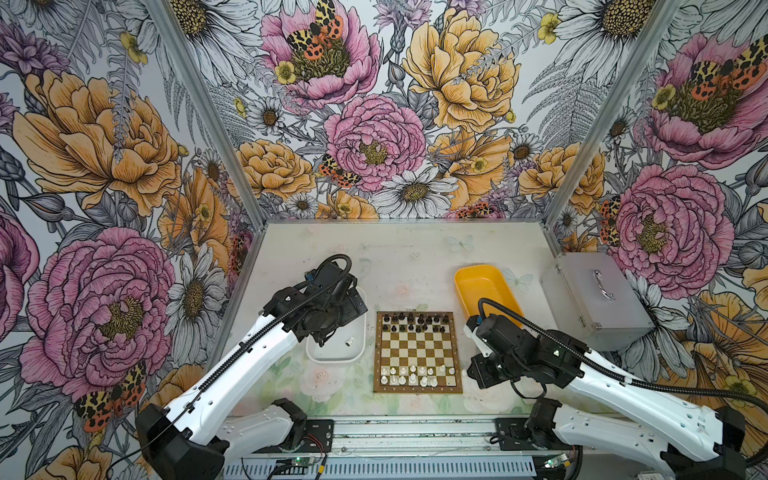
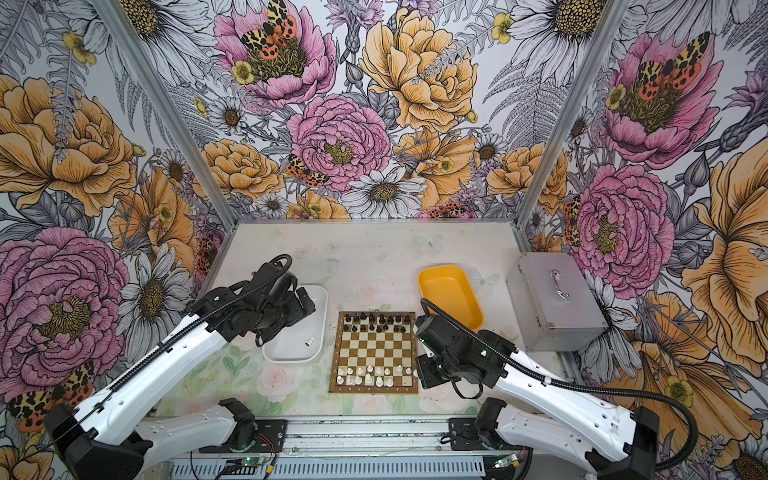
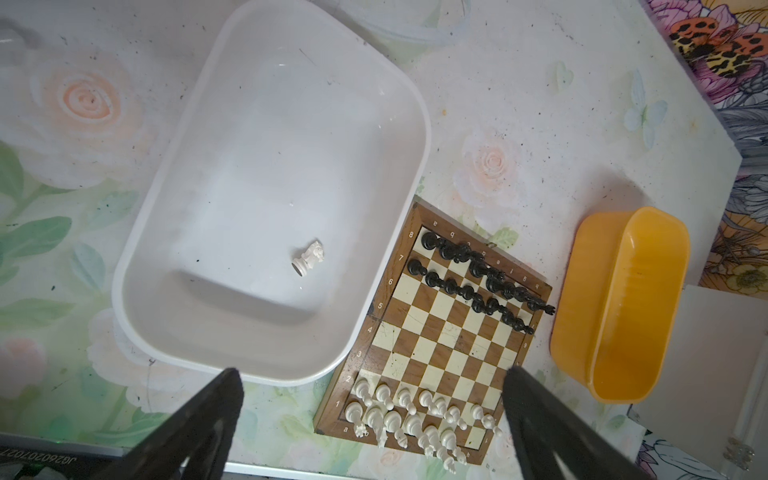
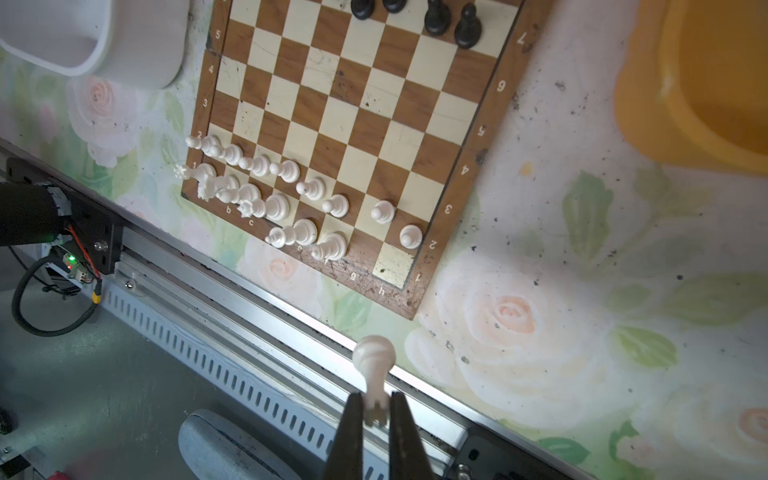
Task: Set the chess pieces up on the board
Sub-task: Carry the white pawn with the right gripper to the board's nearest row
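1. The board [image 1: 417, 349] [image 2: 374, 351] [image 3: 440, 328] [image 4: 353, 104] lies flat at mid-counter, towards the front edge. It sits between the two arms in both top views.
2. The black pieces [image 1: 417, 320] [image 2: 376, 320] [image 3: 478, 278] [image 4: 436, 20] stand upright in two rows along the far edge, on the ranks marked 7 and 8.
3. The white pieces [image 1: 411, 374] [image 2: 368, 374] [image 3: 415, 411] [image 4: 270, 195] stand in two rows along the near edge, on ranks 1 and 2. Spacing is uneven, with several crowded towards the a-file side.
4. One white knight [image 1: 350, 341] [image 2: 309, 341] [image 3: 309, 257] is off the board, lying on its side on the floor of the white tray [image 1: 336, 359] [image 2: 291, 357] [image 3: 249, 166]. The tray's long side sits just beside the board's left edge.
5. The left end effector [image 3: 372, 374] is spread as wide as it goes and has hold of nothing. It hangs above the white tray, and both black fingers [image 3: 208, 415] are visible in the left wrist view.
6. The right end effector [image 4: 376, 399] is pinched tight on a single white piece [image 4: 374, 361], gripped at its notched top end with the round base pointing away from the fingers. In the right wrist view the piece shows against the front edge of the counter [image 1: 415, 257], clear of the board and near its h-file corner.
7. The yellow tray [image 1: 478, 286] [image 2: 444, 291] [image 3: 623, 311] [image 4: 706, 83] stands to the right of the board's far corner. Its near end is covered by the right arm in both top views.
8. A metal case [image 1: 598, 299] [image 2: 557, 303] with a handle on its lid stands at the right edge of the counter, well apart from the board.
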You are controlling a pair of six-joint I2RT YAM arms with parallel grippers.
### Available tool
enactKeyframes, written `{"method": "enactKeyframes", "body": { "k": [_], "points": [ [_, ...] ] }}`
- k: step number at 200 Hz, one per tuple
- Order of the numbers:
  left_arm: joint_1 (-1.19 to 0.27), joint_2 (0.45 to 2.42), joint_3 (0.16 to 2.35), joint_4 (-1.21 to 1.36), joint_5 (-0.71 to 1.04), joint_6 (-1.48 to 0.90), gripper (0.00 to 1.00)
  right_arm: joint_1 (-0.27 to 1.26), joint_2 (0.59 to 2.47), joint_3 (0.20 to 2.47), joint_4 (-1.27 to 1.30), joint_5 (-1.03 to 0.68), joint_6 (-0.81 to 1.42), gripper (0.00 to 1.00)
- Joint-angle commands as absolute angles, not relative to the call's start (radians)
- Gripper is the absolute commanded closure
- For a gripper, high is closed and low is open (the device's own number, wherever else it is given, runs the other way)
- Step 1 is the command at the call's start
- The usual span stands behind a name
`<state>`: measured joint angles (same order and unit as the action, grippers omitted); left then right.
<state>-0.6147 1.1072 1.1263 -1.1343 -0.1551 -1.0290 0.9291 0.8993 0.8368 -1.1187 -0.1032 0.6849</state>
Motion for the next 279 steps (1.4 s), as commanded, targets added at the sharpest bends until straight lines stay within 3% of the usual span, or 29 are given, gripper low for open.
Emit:
{"method": "enactKeyframes", "body": {
  "k": [1, 131, 279],
  "points": [
    [-0.641, 1.086, 1.099, -1.154, -0.199, -1.072, 0.01, 0.949, 0.911, 0.827, -1.128, -0.055, 0.707, 0.95],
    [-0.694, 1.035, 1.017, -1.167, -0.228, -1.117, 0.01, 1.027, 1.130, 0.796, -0.986, -0.031, 0.699, 0.95],
    [-0.619, 1.005, 1.014, -1.188, -0.202, -1.065, 0.01, 1.046, 1.292, 0.837, -0.929, 0.005, 0.664, 0.94]
  ]
}}
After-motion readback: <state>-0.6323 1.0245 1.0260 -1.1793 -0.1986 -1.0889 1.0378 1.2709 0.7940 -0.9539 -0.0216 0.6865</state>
